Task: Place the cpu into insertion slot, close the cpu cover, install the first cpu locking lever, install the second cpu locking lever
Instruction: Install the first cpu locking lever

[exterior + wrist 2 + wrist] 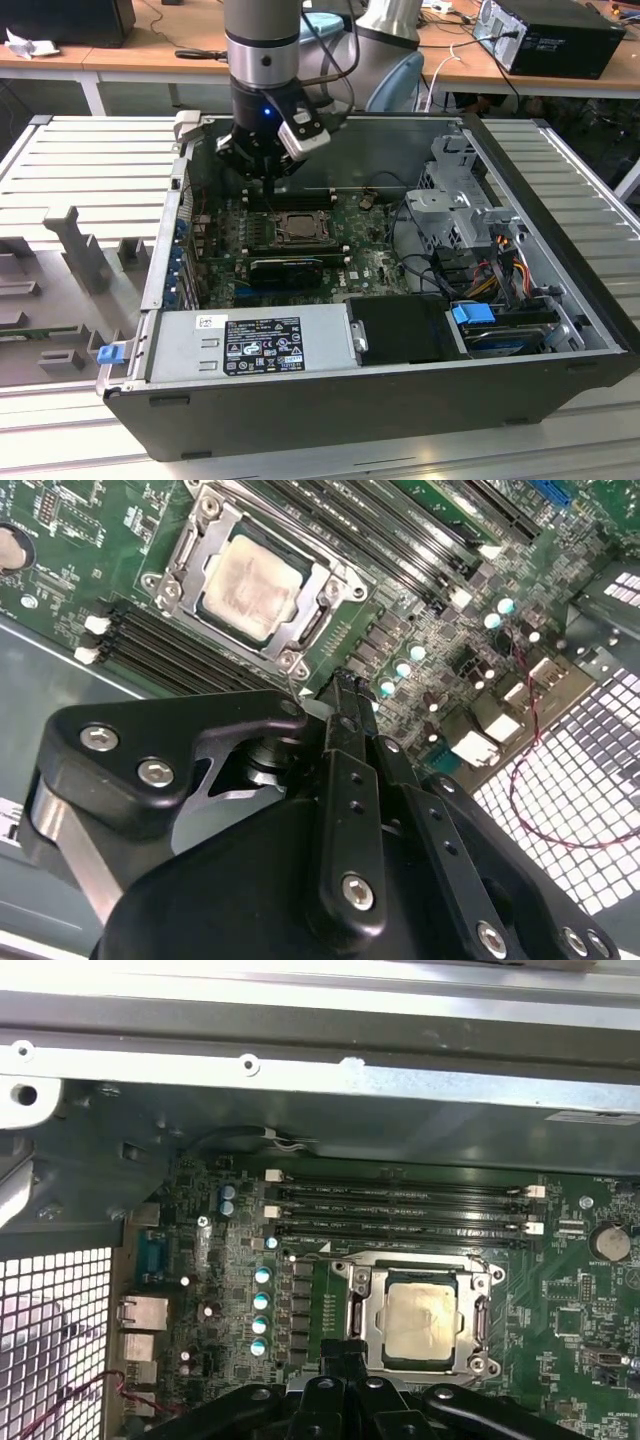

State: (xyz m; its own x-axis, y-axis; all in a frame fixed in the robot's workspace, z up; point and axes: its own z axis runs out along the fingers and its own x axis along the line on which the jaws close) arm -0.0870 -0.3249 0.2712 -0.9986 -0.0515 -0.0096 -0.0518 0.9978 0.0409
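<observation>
My fingers (pixel 347 740) are matt black metal, studded with bright steel screws. The cpu (pixel 252 585) has a pale, dull metal face, smudged and unpolished. The cover (pixel 183 550) around it is grey metal with a soft sheen. The board (pixel 70 520) is glossy green. The case (pixel 400 1130) wall is matt grey sheet metal. The worktop (pixel 80 160) is ribbed, dull metal.

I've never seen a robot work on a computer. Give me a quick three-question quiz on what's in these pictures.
1. True or false: the cpu lies in the insertion slot.
2. Where is the tool? A) at the slot's edge B) over the power supply C) outside the case
3. Fill in: the cpu cover lies ___ (flat/raised) around the cpu.
Key: 1 true; 2 A; 3 flat.
</observation>
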